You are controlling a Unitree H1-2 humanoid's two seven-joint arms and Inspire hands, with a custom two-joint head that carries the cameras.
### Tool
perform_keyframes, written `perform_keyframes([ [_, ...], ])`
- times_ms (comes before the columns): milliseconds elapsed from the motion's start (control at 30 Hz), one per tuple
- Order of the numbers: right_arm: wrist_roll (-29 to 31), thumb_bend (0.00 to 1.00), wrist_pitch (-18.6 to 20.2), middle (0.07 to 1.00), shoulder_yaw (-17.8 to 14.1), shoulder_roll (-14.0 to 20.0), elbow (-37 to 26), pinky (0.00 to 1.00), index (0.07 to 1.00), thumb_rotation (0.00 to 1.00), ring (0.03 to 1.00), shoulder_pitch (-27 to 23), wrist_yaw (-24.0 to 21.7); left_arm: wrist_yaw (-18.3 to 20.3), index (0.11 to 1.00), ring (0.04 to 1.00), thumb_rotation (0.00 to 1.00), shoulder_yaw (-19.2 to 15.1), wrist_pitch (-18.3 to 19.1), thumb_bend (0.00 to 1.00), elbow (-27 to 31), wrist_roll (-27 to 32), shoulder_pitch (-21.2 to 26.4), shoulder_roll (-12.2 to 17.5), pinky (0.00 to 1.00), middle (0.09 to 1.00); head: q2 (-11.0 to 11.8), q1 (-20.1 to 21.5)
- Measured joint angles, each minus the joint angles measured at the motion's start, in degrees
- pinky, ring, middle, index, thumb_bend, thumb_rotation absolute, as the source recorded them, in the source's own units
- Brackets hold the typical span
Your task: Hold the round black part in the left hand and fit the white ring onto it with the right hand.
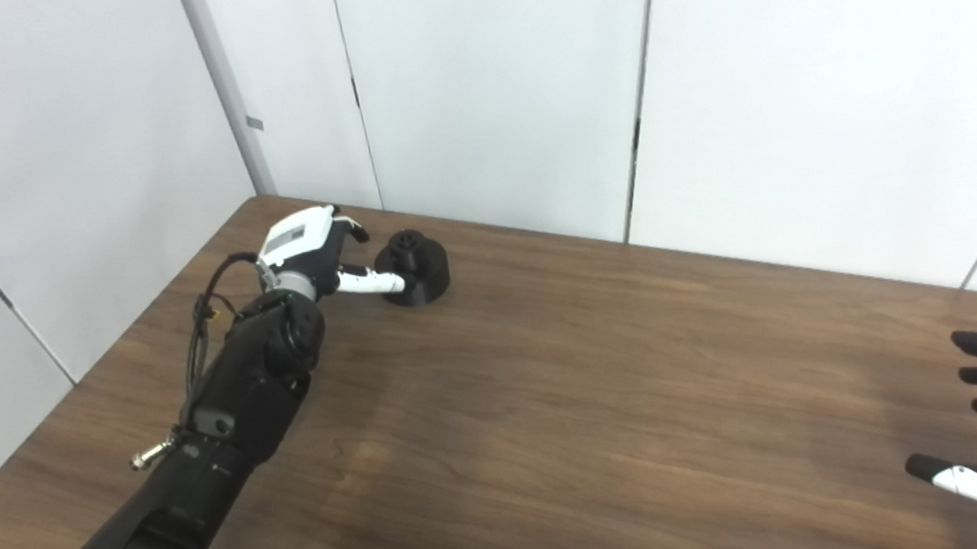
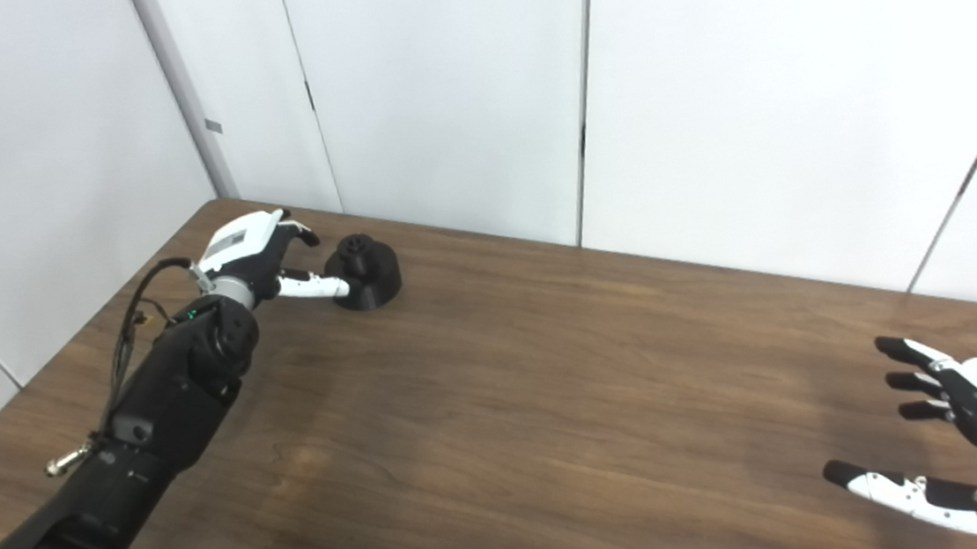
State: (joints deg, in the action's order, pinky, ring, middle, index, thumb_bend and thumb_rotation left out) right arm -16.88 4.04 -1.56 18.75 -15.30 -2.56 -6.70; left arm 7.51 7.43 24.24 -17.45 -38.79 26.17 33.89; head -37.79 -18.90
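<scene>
The round black part (image 1: 414,269) stands on the wooden table (image 1: 552,393) near its far left corner, with a small knob on top. My left hand (image 1: 310,253) is just to its left. The white thumb (image 1: 370,280) lies against the part's near side, while the fingers (image 1: 352,230) curl above the table to its left, off the part. Low over the table's right edge my right hand (image 2: 954,437) is open, fingers spread and nothing between them. The white ring shows beside my right hand in the right eye view.
White wall panels (image 1: 481,89) close off the table's far and left edges. My left forearm (image 1: 227,421) stretches diagonally across the left part of the table, with a black cable looped beside it.
</scene>
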Motion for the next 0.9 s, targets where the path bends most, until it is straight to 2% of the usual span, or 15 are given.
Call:
perform_keyframes([
  [300, -0.01, 0.7, 0.51, 0.859, 0.0, -0.01, -0.34, 0.68, 0.824, 0.13, 0.788, 0.2, -0.02, -0.27, 0.777, 1.0, 0.57, 0.63, -0.16, 1.0, -2.06, 0.13, 0.03, -0.13, 1.0, 1.0, -0.09, 0.26],
  [533, -0.03, 0.7, 1.04, 0.858, 0.0, 0.01, -0.85, 0.68, 0.823, 0.15, 0.785, 0.25, -0.1, -3.2, 0.783, 1.0, 0.53, 2.61, -0.75, 1.0, -3.33, -1.44, 0.03, -0.39, 1.0, 1.0, -0.18, 0.53],
  [900, 0.31, 0.69, 1.0, 0.859, -0.07, 0.08, -1.72, 0.67, 0.809, 0.08, 0.787, 0.92, -0.18, -7.5, 0.796, 1.0, 0.55, 2.95, -0.9, 1.0, -6.32, -2.0, 0.39, -1.43, 1.0, 1.0, -0.18, 0.79],
])
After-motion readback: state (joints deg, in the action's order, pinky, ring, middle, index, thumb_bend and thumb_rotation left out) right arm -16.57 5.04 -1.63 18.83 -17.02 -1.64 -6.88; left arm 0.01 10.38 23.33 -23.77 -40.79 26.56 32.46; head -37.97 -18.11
